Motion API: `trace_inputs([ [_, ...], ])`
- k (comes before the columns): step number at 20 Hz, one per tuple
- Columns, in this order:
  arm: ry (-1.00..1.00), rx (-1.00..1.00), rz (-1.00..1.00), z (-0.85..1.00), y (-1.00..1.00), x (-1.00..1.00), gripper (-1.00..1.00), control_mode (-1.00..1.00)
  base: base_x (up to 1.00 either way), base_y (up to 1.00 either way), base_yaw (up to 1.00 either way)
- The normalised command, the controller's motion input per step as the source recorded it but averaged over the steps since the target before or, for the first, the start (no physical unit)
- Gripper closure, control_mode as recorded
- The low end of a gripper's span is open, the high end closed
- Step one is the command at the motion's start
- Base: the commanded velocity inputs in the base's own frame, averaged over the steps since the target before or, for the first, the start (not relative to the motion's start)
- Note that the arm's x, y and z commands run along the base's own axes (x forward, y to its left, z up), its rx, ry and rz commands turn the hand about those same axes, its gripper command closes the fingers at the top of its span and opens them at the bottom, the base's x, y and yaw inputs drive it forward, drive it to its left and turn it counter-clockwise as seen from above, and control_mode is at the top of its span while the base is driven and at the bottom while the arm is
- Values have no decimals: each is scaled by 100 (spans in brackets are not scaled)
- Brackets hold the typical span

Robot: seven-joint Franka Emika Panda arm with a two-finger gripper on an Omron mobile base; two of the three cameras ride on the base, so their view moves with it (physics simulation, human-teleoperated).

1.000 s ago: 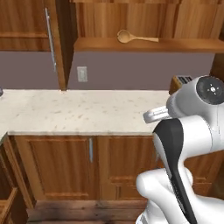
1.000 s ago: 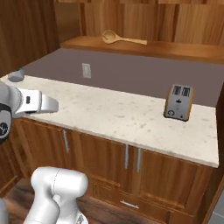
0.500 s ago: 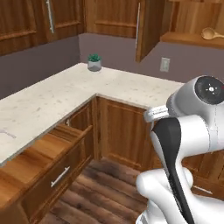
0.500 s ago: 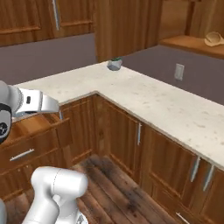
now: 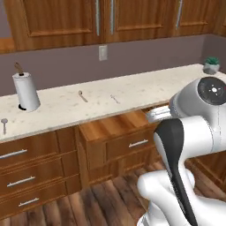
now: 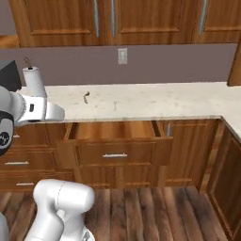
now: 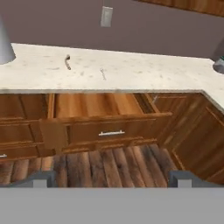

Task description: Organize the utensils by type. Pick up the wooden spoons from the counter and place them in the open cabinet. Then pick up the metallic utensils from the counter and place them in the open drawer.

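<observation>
On the beige counter lie two small utensils: a short wooden spoon and, to its right, a thin silver one. Another small silver spoon lies at the counter's far left. Right below them the open drawer stands pulled out, its light wood inside bare. My gripper hangs open and holds nothing, well back from the counter and facing the drawer front. The other wooden spoon and the open cabinet are out of view.
A white paper towel roll stands left of the utensils. A small potted plant sits at the counter's right end. A wall outlet is above the counter. Shut wall cabinets hang overhead, and plank floor lies before the drawers.
The whole picture has swung: the base has turned from the corner counter to the stretch over the open drawer. The gripper's jaws stayed open.
</observation>
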Motion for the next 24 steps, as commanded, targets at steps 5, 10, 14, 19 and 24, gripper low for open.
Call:
trace_inputs([
  [5, 0, 0, 0, 0, 0, 0, -100, 100, -15, 89, 42],
  [10, 0, 0, 0, 0, 0, 0, -100, 100, -1, 91, 12],
  [14, 0, 0, 0, 0, 0, 0, -100, 100, 27, 89, -1],
  [19, 0, 0, 0, 0, 0, 0, -100, 100, 63, 56, -3],
  [24, 0, 0, 0, 0, 0, 0, -100, 100, 84, 46, -1],
])
